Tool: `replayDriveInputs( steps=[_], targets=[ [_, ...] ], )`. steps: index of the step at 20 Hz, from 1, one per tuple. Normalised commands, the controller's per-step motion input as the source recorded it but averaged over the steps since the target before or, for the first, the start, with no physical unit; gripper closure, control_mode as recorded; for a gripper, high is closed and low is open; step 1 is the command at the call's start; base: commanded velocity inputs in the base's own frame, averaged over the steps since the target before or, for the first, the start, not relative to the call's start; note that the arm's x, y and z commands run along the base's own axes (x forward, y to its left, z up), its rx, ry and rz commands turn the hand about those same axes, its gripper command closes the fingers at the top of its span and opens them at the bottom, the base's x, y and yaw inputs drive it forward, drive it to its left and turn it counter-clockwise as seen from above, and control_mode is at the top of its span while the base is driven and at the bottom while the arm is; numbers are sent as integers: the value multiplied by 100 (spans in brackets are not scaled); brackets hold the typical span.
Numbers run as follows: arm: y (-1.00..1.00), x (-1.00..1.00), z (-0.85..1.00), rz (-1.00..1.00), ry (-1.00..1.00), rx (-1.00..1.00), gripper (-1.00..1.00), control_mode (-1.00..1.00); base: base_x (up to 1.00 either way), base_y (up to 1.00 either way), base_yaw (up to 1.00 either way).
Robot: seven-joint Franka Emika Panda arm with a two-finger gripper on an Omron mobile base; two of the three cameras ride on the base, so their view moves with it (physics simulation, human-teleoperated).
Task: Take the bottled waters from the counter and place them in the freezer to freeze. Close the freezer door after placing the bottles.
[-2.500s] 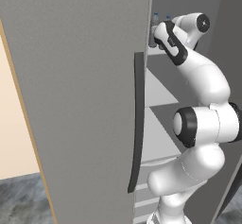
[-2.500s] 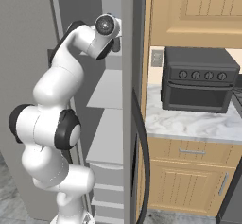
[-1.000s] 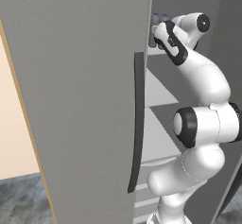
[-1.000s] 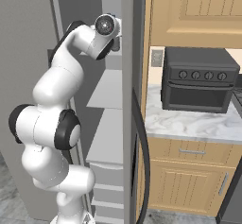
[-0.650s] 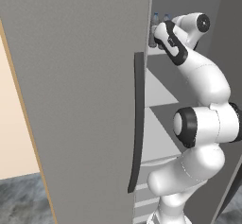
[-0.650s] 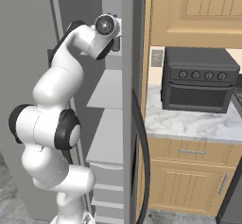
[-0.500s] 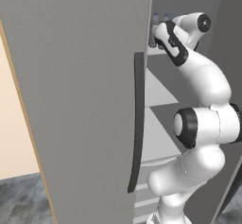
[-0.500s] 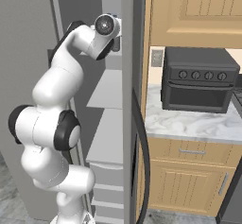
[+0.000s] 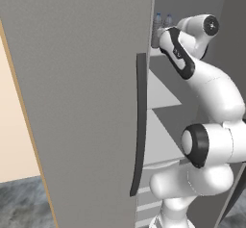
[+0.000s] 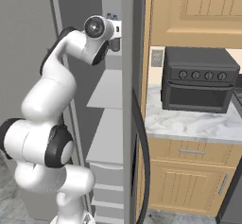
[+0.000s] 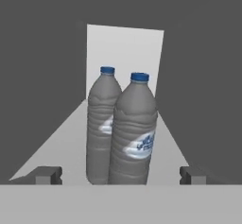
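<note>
Tool: your tool has its two fingertips spread wide apart, one at each side of the hand view, with nothing clamped between them; in the left base view you see the hand reaching into the top of the freezer.
Bottled waters: you have both bottled waters standing upright on the pale freezer shelf, touching or nearly touching; the nearer one sits to the right in the hand view and partly covers the one behind it. Both lie between the fingertips' lines, and you can't tell whether the tips are level with the nearer bottle. In the left base view their blue caps show just beside the hand, near the shelf's front edge.
Freezer: you see the compartment open, with pale shelves stepping down below the arm and drawers near the bottom.
Freezer door: your freezer door stands swung open, its long dark bar handle on its outer side in the right base view.
Worktop: your marble worktop lies to the right of the fridge in the right base view and carries a dark toaster oven, set toward the back edge under the wooden upper cabinets.
</note>
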Motion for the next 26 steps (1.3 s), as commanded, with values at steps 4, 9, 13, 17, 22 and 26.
replayDriveInputs(
  steps=[4, 9, 13, 17, 22, 26],
  targets=[
    [6, -61, 11, -5, 0, 0, -100, -100, 0, 0, 0],
    [1, -63, 21, -6, 0, 0, -100, -100, 0, 0, 0],
    [0, -68, 29, -6, 0, 0, -100, -100, 0, 0, 0],
    [0, -66, 18, -3, 0, 0, -100, -100, 0, 0, 0],
    [0, -55, 0, 0, 3, 4, -100, -100, 0, 0, 0],
    [11, -56, 0, 0, 2, 9, -100, -100, 0, 0, 0]
  ],
)
